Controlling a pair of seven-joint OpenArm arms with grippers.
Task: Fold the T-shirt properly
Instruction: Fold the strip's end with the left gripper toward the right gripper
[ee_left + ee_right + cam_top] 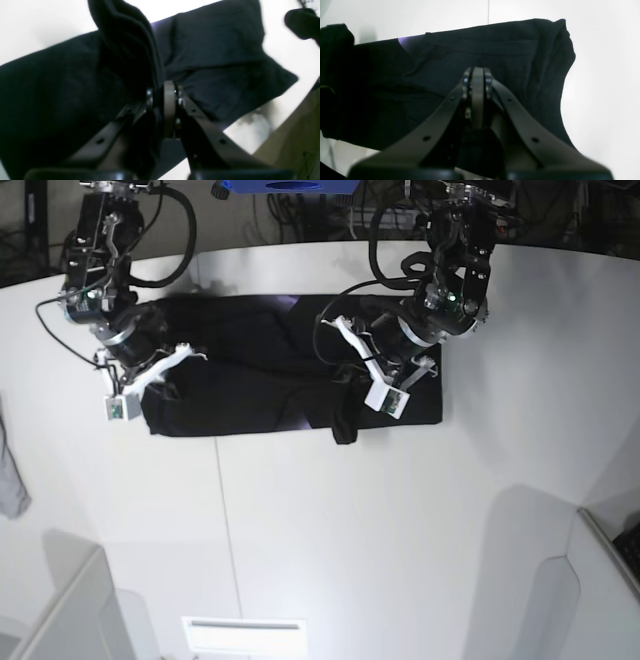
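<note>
Both jaws are pinched tight. At the left of the base view my right gripper (150, 375) holds nothing I can see. At the middle, my left gripper (352, 388) grips a fold of the T-shirt (240, 395), which lies long from left to right between them on the table (300, 530).

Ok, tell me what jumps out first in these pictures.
The black T-shirt stands out most, spread in a long band across the far side of the white table. The left gripper is shut on a raised fold of it, and the right gripper sits shut over the cloth at the other end.
</note>
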